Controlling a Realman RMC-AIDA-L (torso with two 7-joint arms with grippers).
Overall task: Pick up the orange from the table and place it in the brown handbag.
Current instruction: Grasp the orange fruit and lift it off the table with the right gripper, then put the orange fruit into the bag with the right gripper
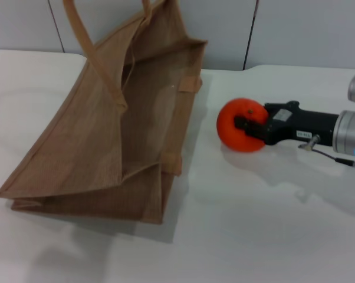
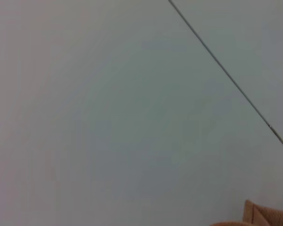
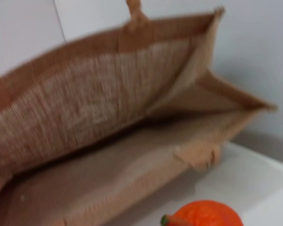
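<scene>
Brown handbag (image 1: 107, 135) lying tilted on the white table (image 1: 254, 236), mouth gaping toward the right, one looped handle (image 1: 95, 53) rising over the upper panel, bottom edge resting toward the near left. Just right of the bag's open mouth, apart from it, the orange (image 1: 239, 125), bright orange-red, held clear above the tabletop with a soft shadow beneath. Right gripper (image 1: 253, 127) reaching in from the right edge of the head view, black fingers (image 1: 248, 125) closed against the fruit's near and right side, clamped around it, with the black wrist body and silver arm segment trailing off behind. In the right wrist view, looking straight into the bag's interior (image 3: 108, 103): woven lining, folded gusset at one side, a handle stub (image 3: 134, 12) at the rim, and the top of the orange (image 3: 202, 214) showing at the frame's edge with a small stem nub (image 3: 166, 220). Left gripper nowhere to be seen in any view; left wrist camera showing only a pale wall (image 2: 108, 117) with a thin dark seam (image 2: 226, 75) and a small corner of the tan bag (image 2: 263, 216).
</scene>
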